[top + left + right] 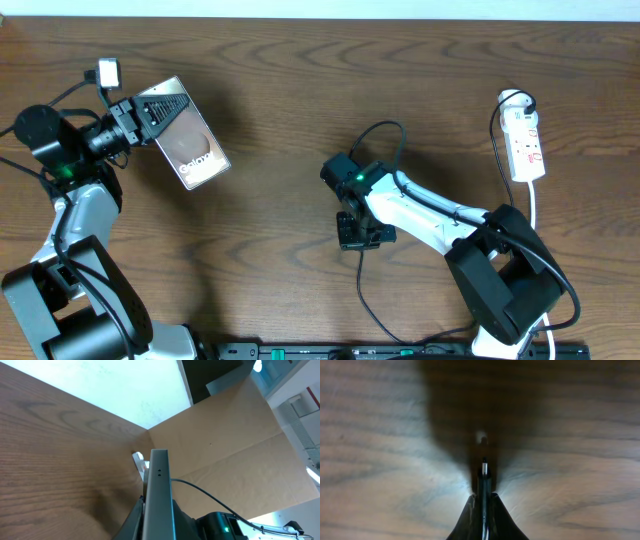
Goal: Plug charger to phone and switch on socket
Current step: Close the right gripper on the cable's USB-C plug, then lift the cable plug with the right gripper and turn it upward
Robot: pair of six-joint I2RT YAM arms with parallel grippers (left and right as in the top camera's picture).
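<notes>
The bronze-brown phone (187, 136) is lifted off the table at the upper left, tilted, its lettering facing up. My left gripper (143, 114) is shut on its upper-left end. In the left wrist view the phone (159, 480) shows edge-on between the fingers of the left gripper (159, 512). At mid-table my right gripper (360, 238) is shut on the charger (361, 285), whose thin black cable runs toward the front edge. The right wrist view has the plug tip (484, 467) sticking out past the right gripper (483, 497), just above the wood. The white socket (525, 140) lies at the far right.
The socket's white cord (535, 205) runs down the right side beside the right arm's base (510, 280). A black bar (380, 351) lies along the front edge. Brown card (225, 445) stands beyond the table in the left wrist view.
</notes>
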